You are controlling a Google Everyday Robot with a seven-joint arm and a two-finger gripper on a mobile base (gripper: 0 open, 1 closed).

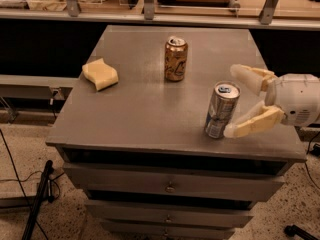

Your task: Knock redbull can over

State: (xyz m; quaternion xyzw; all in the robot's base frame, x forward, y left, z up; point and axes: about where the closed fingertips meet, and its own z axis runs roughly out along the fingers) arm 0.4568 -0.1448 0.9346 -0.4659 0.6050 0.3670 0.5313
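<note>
The redbull can (221,110) is a tall slim silver can with blue panels. It stands near the front right of the grey cabinet top (145,109), upright. My gripper (235,101) comes in from the right at can height, open. Its near cream finger (252,122) overlaps the can's lower right side in view. Its far finger (250,77) is just behind and to the right of the can's top.
A gold-brown soda can (176,58) stands upright at the middle back of the top. A yellow sponge (100,74) lies at the left. The cabinet has drawers (170,186) below. A railing and shelf run along the back.
</note>
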